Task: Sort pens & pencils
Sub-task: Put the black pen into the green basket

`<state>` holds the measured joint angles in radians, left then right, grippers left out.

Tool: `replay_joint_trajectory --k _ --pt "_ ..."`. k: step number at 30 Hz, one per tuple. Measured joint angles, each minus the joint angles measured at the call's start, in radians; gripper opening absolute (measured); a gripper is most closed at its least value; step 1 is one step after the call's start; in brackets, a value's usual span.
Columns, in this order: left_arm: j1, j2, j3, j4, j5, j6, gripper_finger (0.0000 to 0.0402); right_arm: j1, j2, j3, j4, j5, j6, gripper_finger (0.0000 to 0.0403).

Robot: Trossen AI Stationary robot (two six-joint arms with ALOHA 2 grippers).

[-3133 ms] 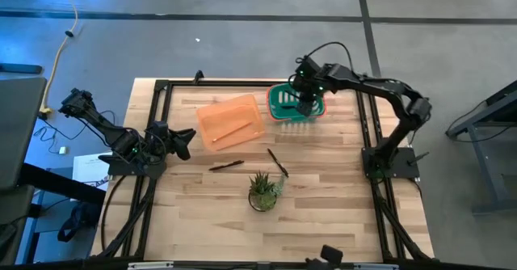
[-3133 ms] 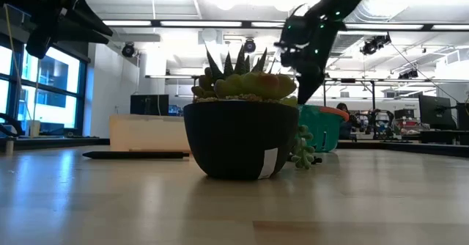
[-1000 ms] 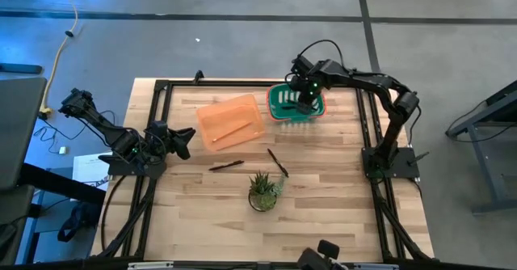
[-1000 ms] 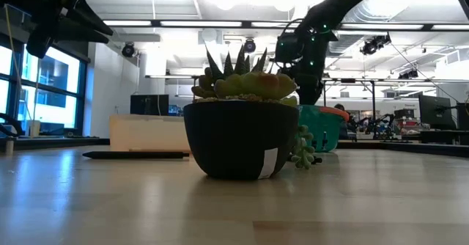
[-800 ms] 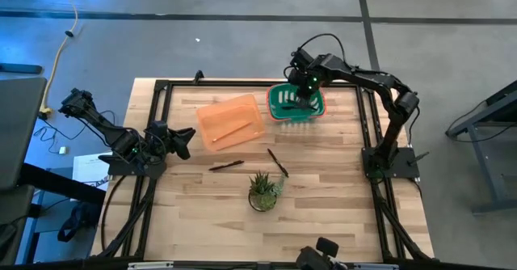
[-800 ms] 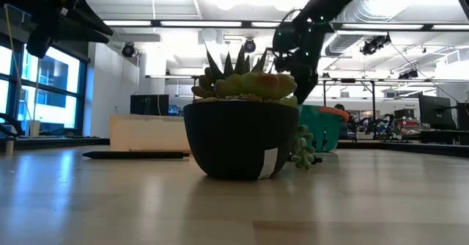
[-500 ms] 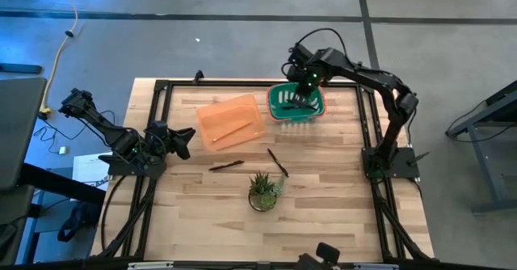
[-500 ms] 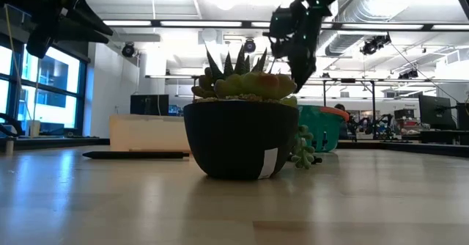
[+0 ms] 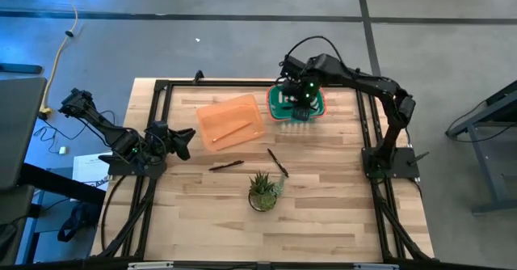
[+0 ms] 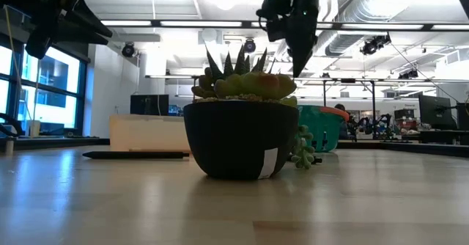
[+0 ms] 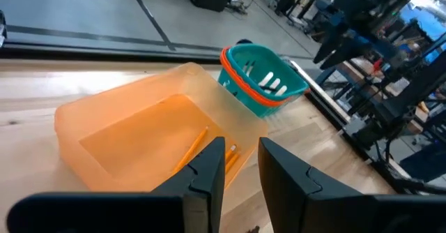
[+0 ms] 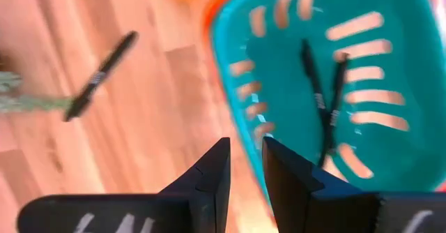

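I have the right gripper (image 9: 296, 92) above the teal basket (image 9: 317, 108) in the upper middle of the overhead frame, its fingers (image 12: 209, 174) a narrow gap apart and holding nothing, with two pens (image 12: 322, 97) lying inside the basket below it. The left gripper (image 9: 184, 139) waits at the table's left edge, its fingers (image 11: 209, 167) likewise narrowly parted and empty, facing the orange tray (image 9: 212, 108) where the pencils (image 11: 209, 148) lie. Two more pens (image 9: 227, 165) rest on the bare wood near the centre, just above the potted plant (image 9: 263, 191).
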<state>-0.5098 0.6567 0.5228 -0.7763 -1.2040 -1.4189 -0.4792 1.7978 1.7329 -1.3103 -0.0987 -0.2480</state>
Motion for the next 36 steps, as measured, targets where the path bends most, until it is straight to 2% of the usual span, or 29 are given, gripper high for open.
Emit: replay_joint_trajectory --k 8,15,25,36 --pt "0.0 0.0 0.0 -0.005 0.023 0.0 0.0076 0.103 0.0 0.0 -0.004 -0.019 0.071 0.0076" --pt "0.0 0.0 0.0 -0.004 0.041 0.0 0.0076 0.19 0.0 0.0 -0.031 -0.018 0.201 0.0076" --pt "0.0 0.0 0.0 -0.012 0.095 0.01 0.0076 0.32 0.0 0.0 -0.026 -0.009 0.541 0.0076" --pt "0.0 0.0 0.0 -0.012 0.123 0.027 0.0076 0.435 0.0 0.0 -0.007 0.137 0.994 0.0076"
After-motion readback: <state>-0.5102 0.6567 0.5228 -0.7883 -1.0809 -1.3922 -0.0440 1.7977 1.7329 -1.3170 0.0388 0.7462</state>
